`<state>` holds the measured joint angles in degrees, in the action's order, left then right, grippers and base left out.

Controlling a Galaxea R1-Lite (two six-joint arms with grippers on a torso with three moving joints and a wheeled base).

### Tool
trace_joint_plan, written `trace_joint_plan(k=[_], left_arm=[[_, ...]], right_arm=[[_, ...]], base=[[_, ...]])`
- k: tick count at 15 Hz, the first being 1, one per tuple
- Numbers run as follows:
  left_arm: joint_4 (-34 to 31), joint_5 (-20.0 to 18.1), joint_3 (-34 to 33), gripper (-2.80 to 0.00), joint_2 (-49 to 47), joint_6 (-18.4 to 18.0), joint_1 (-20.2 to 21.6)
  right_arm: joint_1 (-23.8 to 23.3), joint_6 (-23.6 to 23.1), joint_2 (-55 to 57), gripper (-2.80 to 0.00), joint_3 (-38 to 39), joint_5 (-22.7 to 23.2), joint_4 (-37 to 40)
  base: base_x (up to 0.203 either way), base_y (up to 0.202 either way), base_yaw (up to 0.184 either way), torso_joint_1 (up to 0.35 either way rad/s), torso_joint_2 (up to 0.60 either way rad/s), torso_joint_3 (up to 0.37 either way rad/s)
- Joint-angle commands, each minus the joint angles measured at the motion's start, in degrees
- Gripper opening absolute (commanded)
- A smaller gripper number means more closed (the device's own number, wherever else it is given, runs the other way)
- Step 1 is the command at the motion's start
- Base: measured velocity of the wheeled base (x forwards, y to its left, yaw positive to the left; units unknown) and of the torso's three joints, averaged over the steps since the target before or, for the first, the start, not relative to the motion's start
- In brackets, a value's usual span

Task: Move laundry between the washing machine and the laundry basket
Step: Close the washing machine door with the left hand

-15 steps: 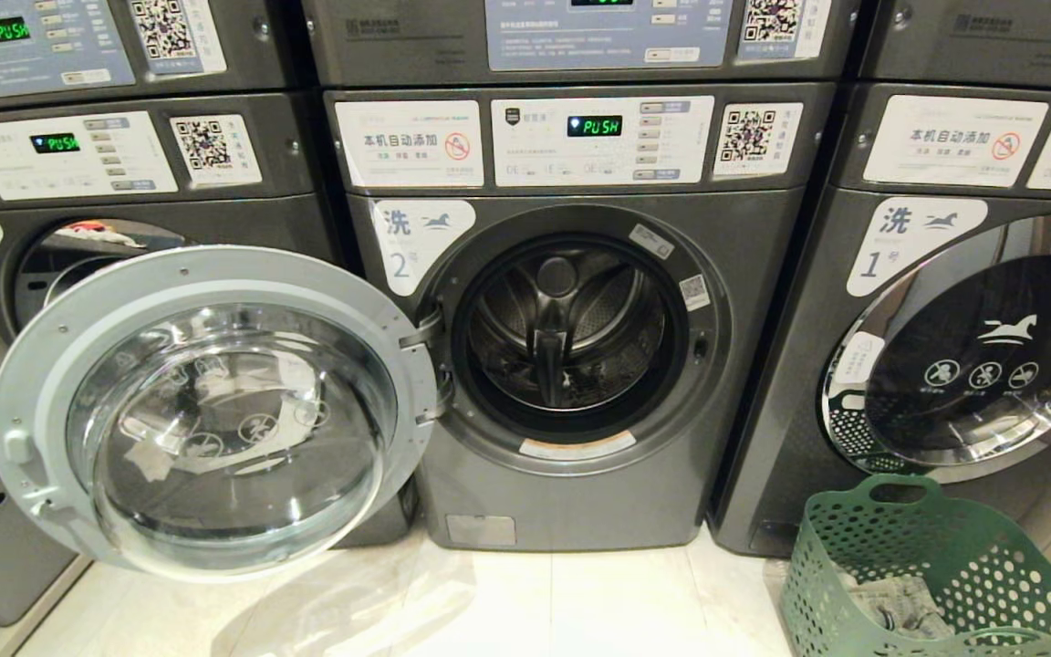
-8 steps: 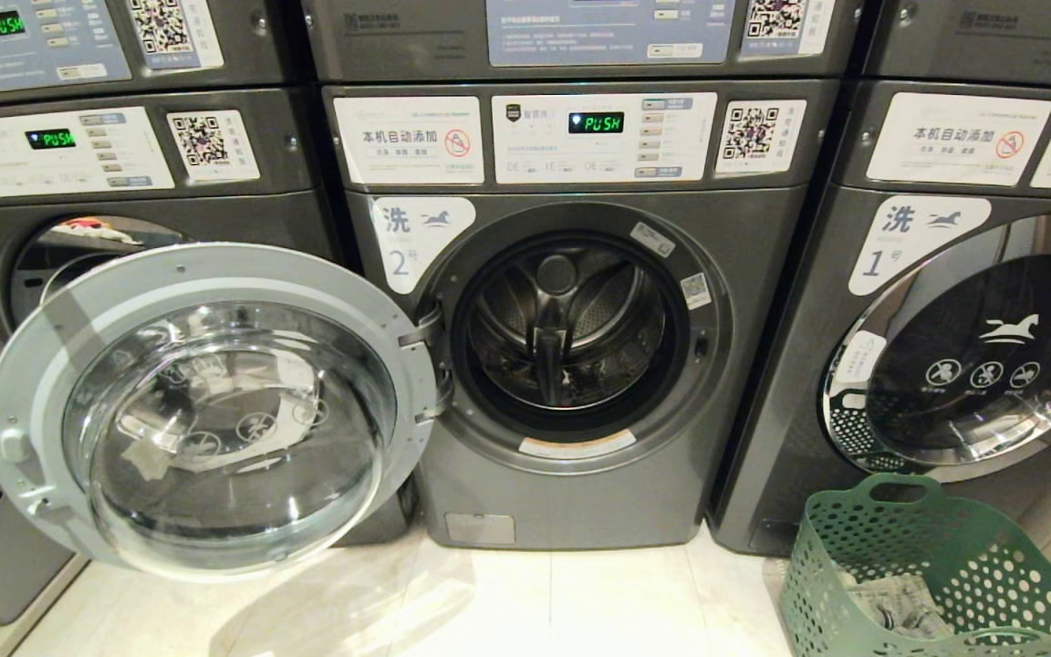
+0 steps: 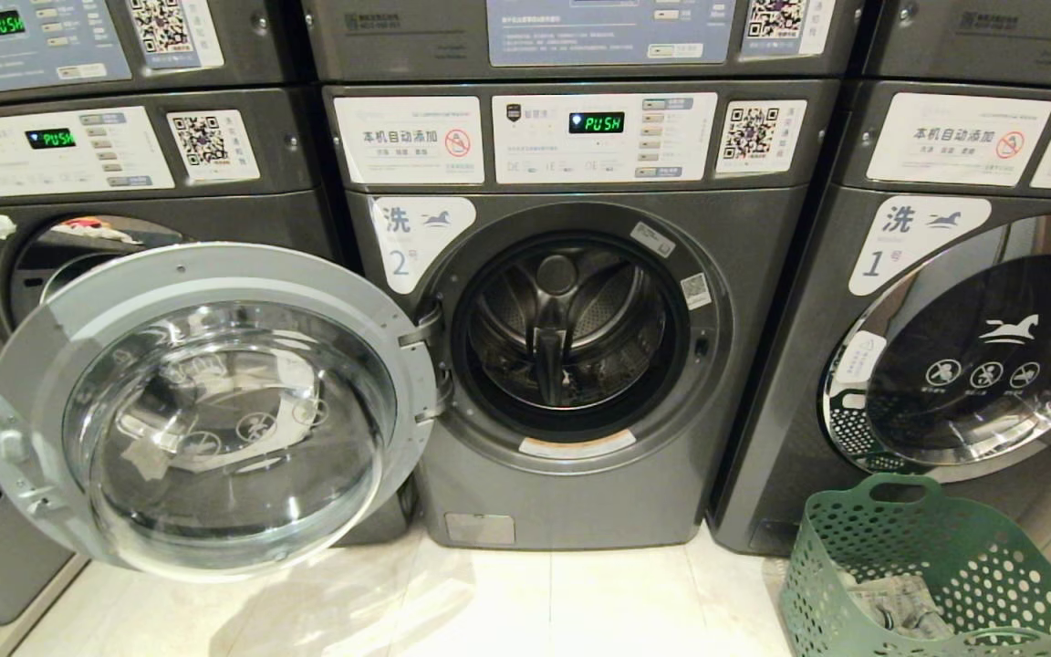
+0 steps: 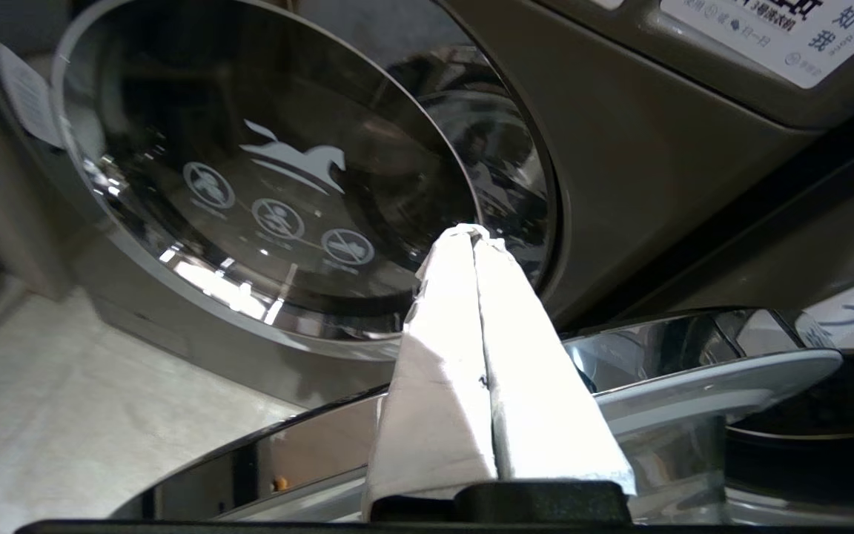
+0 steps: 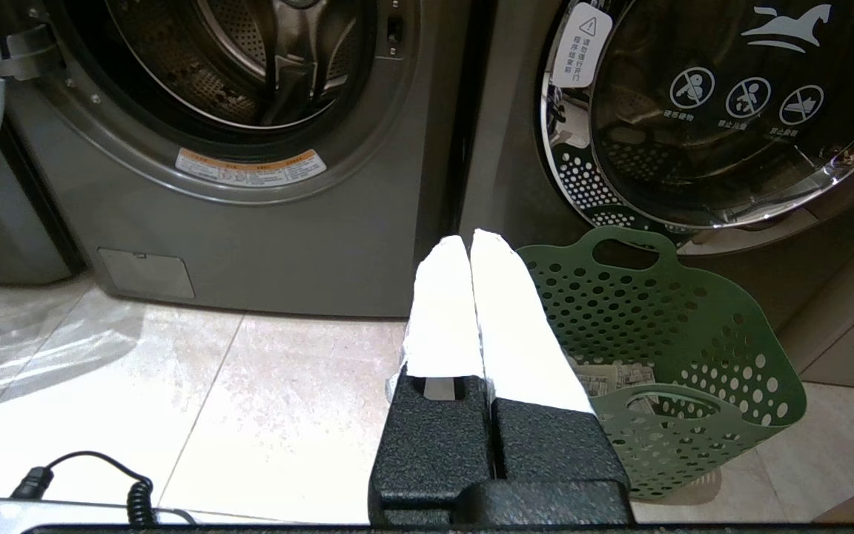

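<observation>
On the floor right of the washer, whose door swings left, the basket stands upright holding crumpled laundry. Left gripper and right gripper are both closed, empty.

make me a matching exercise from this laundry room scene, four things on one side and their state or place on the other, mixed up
1. washing machine
2. laundry basket
3. laundry
4. left gripper

A. inside the green basket
B. door swung wide open, drum empty
C. shut, empty, near machine 3's door
D. on the floor before machine 1

Pairs: 1-B, 2-D, 3-A, 4-C
</observation>
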<state>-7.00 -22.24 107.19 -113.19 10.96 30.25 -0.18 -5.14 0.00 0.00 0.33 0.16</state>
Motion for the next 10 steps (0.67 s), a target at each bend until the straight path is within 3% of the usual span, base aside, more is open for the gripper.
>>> trace_joint_plan(k=[1,7,10], left_arm=[[0.00,-3.60,0.61,-2.80,-3.42,1.95,0.19],[-1.04,-4.57,3.03,-2.80,-8.97,3.01,0.15],[-7.56,-4.63,3.03,-2.80,-8.39,2.98,0.12]], right_arm=[[0.01,-0.04,0.09,-2.80,0.09,0.02,0.02],[0.01,-0.39,0.09,-2.80,0.07,-0.06,-0.07],[0.01,-0.39,0.09,-2.80,0.03,-0.06,-0.07]], base=[[0.000,0.000,0.000,0.000,0.00,0.000],[0.000,0.000,0.000,0.000,0.00,0.000],[0.000,0.000,0.000,0.000,0.00,0.000]])
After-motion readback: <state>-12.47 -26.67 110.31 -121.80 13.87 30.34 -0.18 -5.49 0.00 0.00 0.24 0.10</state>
